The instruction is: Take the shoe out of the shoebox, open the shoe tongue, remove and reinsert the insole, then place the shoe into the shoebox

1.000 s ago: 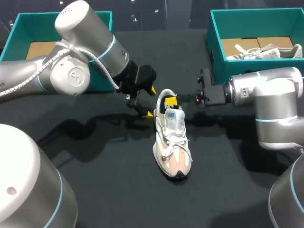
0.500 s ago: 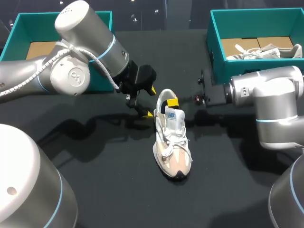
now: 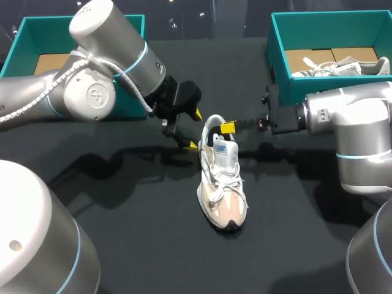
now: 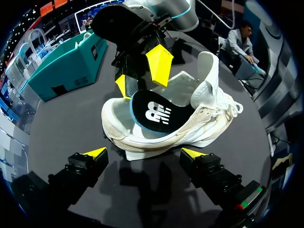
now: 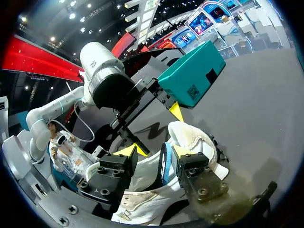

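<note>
**Head view**
- shoe: stood on its sole on table, out of both boxes, toe toward robot, heel away.
- L gripper: held wide open just beside shoe's heel, on robot's left of it. Nothing was gripped and no contact was made out.
- R gripper: set at shoe's heel opening, brought in from robot's right of shoe. Its grip state couldn't be told here.
- left shoebox: teal, well apart from shoe, behind it to the left.
- right shoebox: teal, behind shoe to the right, w/ other shoe lying in it.

**L wrist view**
- insole: black, heel end lifted out of shoe's opening, front part tucked inside. R gripper was seen at the lifted end.
- L gripper: yellow tips spread apart, shoe ahead of them, untouched.

**R wrist view**
- insole: seen edge-on at shoe's heel, right at R gripper. Whether it was clamped couldn't be told.

**Handling (judged)**
- shoe: light, w/ soft upper and stiffer sole, so likely to be dragged along if insole is pulled. Best pinned at heel counter or midsole flank.
- insole: thin, floppy foam. Best taken at heel-end edge; may buckle on reinsertion.

**Room (judged)**
- Ample toward shoe's toe and flanks.
- Tight at shoe's heel, where both grippers crowded.
- Right shoebox wall is the nearest edge behind shoe.
</note>
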`<state>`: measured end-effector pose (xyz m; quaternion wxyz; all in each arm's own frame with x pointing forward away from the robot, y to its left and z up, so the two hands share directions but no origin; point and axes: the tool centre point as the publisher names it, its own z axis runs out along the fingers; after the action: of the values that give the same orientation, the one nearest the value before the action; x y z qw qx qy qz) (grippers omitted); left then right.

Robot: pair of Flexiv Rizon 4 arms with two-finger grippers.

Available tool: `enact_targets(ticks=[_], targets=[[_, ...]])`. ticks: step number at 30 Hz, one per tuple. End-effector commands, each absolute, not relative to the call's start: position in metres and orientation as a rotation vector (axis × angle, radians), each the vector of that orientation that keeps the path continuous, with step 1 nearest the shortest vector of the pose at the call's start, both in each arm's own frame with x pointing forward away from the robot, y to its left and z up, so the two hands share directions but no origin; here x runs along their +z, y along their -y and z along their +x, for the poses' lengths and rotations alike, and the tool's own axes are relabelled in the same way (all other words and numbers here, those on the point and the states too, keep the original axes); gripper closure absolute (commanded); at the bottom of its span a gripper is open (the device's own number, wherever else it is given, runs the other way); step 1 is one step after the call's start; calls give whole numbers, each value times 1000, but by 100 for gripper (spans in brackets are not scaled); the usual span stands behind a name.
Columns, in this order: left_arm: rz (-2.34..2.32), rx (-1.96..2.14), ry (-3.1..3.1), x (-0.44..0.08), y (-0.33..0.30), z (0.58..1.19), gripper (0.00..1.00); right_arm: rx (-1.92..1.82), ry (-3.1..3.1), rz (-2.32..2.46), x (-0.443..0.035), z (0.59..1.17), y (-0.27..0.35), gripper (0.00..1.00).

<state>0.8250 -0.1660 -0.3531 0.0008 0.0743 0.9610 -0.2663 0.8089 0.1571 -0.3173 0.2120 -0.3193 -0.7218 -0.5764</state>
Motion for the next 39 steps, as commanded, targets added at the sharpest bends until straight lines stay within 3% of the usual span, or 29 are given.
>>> enact_targets(ticks=[1, 25, 27, 29, 30, 39], targets=[[235, -845, -3013, -344, 155, 823, 0, -1572, 2023, -926, -311, 805, -145, 53], [401, -715, -3097, -304, 63, 847, 0, -1086, 2222, -1355, -292, 825, -80, 56], [429, -710, -3101, -298, 55, 851, 0, -1020, 2248, -1403, -288, 826, -77, 61], [453, -716, -3103, -293, 46, 856, 0, -939, 2279, -1452, -282, 826, -76, 93], [476, -707, -3102, -290, 42, 858, 0, -905, 2293, -1472, -278, 826, -77, 100], [587, -693, -3116, -278, 29, 865, 0, -697, 2326, -1625, -261, 824, -89, 100]])
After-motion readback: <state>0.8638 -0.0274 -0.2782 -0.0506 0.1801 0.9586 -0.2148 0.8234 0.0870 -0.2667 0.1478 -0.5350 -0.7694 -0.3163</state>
